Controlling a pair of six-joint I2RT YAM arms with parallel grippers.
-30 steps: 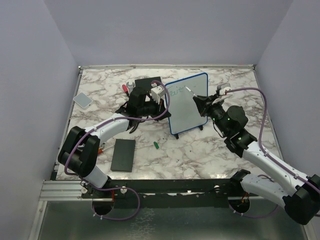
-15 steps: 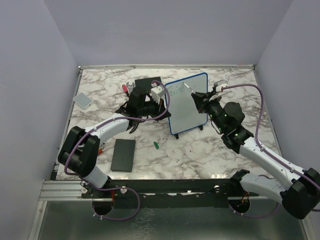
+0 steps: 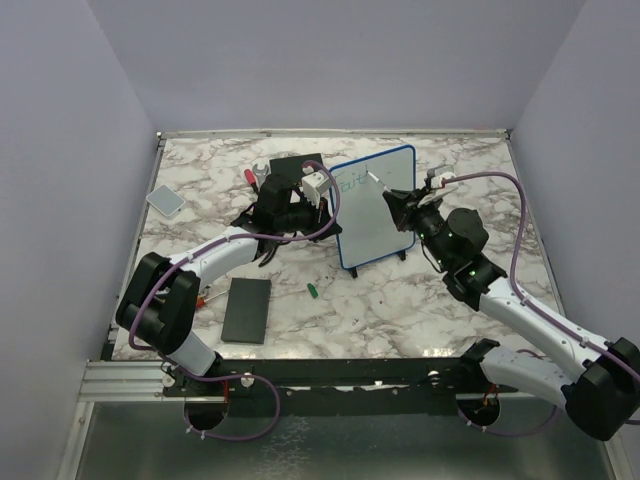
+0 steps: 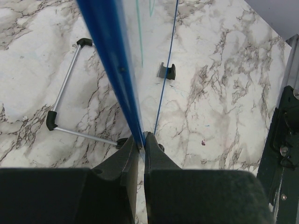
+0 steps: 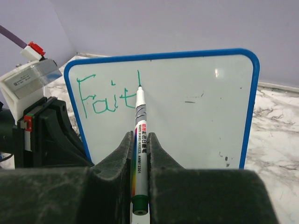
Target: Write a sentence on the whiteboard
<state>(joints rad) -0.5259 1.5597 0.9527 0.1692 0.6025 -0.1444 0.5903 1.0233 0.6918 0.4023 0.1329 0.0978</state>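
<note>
Right end effector (image 5: 139,142) clamps marker (image 5: 140,116) w/ tip on whiteboard (image 5: 196,121); my left end effector (image 4: 141,144) pinches its edge to steady it.

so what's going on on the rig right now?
The left hand is clamped on the blue frame edge of the whiteboard, holding it upright on the marble table. The right hand grips a marker with its tip against the board's face. The green lettering reads "Fait", plus a vertical stroke at the marker tip. The rest of the face is mostly blank.
</note>
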